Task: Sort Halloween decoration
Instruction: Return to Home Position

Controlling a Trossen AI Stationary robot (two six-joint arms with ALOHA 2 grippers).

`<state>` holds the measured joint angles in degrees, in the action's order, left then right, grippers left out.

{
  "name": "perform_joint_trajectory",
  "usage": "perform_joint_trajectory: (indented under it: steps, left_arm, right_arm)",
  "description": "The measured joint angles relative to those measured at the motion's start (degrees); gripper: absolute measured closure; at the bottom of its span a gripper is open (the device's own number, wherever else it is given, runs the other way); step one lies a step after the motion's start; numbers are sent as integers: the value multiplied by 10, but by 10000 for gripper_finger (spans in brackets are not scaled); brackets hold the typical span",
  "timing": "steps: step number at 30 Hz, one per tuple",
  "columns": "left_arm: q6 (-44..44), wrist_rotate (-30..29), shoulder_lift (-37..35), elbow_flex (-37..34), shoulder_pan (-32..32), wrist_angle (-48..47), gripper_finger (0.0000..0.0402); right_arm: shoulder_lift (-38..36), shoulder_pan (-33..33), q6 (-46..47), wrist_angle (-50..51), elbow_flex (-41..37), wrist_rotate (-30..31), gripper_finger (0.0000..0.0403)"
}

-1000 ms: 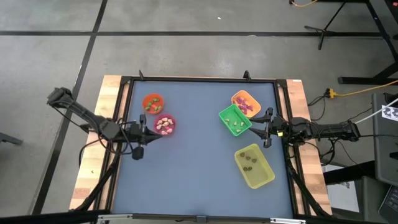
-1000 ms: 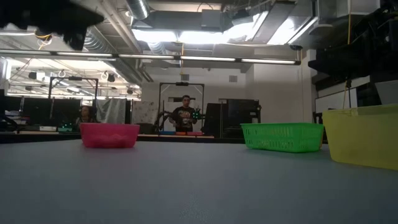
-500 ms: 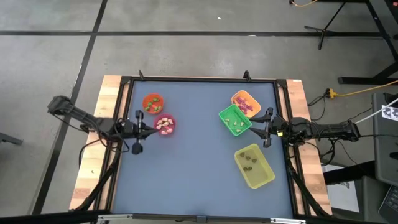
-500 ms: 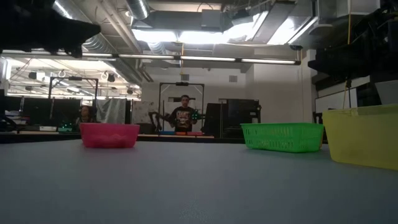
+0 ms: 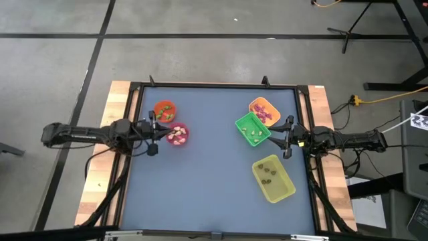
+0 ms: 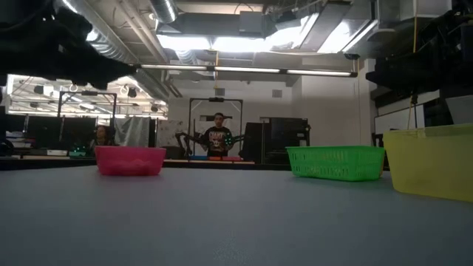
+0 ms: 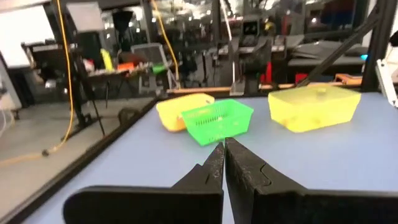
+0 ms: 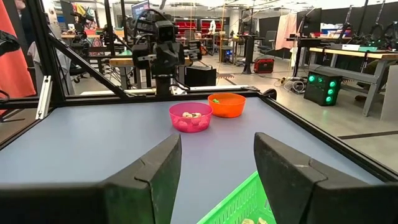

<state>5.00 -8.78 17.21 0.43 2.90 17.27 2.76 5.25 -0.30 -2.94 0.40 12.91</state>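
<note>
High view shows the tiny plastic Halloween trinkets (image 5: 176, 134) lying in containers on the blue-topped table (image 5: 214, 181); cream ones fill the round pink plastic cup (image 5: 187, 134), green ones the round orange plastic cup (image 5: 155, 106), both on the left; on the right, pale ones sit in the green mesh tray (image 5: 239, 124), pink ones in the small orange tray (image 5: 255, 102), dark ones in the rectangular yellow tray (image 5: 282, 191); the left gripper (image 5: 155, 127) hangs just beside the pink cup, fingers pressed together on nothing (its wrist view shows them meeting); the right gripper (image 5: 281, 138) sits beside the green tray, fingers half open, empty.
</note>
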Motion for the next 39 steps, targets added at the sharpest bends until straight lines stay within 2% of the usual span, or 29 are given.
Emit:
perform_joint_trajectory:
  steps: [7,19,39]
  left_arm:
    - [-23,83,0,0,71,-36,401]
    - [-49,99,0,0,104,-155,401]
    - [-44,90,-2,0,103,-160,401]
  right_arm:
    - [0,0,0,0,0,0,203]
    - [0,0,0,0,0,-5,203]
    - [0,0,0,0,0,-5,203]
